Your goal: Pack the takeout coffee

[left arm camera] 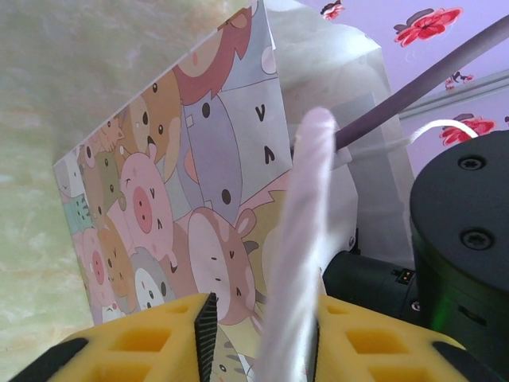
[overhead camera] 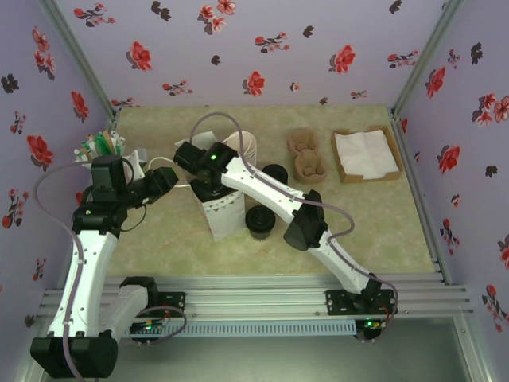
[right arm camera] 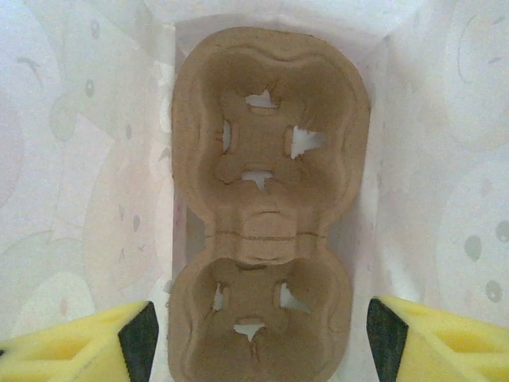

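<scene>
The right tool (right arm camera: 262, 341) is down inside the bag (overhead camera: 223, 215), fingers spread wide and gripping nothing. Straight below it a brown two-cup carrier (right arm camera: 266, 199) lies flat on the bag's floor, both wells empty.

The coffee (overhead camera: 260, 218) is not packed. It stands upright on the worktop (overhead camera: 382, 231) just right of the bag, black lid on, tucked close under the right forearm, and neither tool touches it.

Out from there, a squat black stack of lids (overhead camera: 275, 172) sits just behind the coffee. Left of the lids, a stack of pale cups (overhead camera: 248, 148) stands at the bag's far side. Farther right is a spare two-cup carrier, then a box of napkins (overhead camera: 366, 155) near the right wall.

At the bag's left side the left tool (left arm camera: 261, 328) has its jaws partly apart. A pale strip (left arm camera: 301, 239) of the bag runs up between them. It is too blurred to call rim or handle. It lies against one pad, and a gap shows on the other side, so there is no pinch. The bag's cartoon animals fill the panel behind it.

A holder of straws (overhead camera: 100, 147) stands at the far left.
</scene>
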Controlling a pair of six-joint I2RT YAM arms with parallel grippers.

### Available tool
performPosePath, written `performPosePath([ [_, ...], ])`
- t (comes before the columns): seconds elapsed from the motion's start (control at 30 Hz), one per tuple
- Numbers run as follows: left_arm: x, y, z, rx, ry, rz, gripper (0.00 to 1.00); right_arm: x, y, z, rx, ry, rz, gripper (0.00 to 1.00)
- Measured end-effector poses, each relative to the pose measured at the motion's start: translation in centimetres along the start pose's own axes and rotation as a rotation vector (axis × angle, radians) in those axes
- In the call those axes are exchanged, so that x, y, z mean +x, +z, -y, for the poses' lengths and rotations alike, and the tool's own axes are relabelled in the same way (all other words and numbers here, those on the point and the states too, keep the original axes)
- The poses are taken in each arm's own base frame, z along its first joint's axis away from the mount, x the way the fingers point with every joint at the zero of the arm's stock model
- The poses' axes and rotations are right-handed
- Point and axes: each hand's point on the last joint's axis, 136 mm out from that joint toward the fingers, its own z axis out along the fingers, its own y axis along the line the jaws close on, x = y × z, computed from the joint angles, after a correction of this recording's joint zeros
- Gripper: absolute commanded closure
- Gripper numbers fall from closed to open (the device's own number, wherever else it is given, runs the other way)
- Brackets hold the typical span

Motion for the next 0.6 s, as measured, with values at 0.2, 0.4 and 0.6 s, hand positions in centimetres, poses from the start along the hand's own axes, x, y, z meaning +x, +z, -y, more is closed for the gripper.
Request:
performPosePath([
  [0.2, 0.0, 0.0, -0.1, -0.005, 0.0, 0.003, 0.57, -0.1, -0.4, 0.0, -0.005, -0.002, 0.008, 0.2],
  [0.4, -0.1, 0.0, -0.1, -0.005, 0.0, 0.003, 0.55, -0.6, -1.9, 0.0, -0.021, -0.001, 0.037, 0.18],
  [0.6, 0.0, 0.0, -0.1, -0.008, -0.003, 0.0, 0.5, -1.4, -3.8, -0.1, -0.05, 0.008, 0.087, 0.18],
])
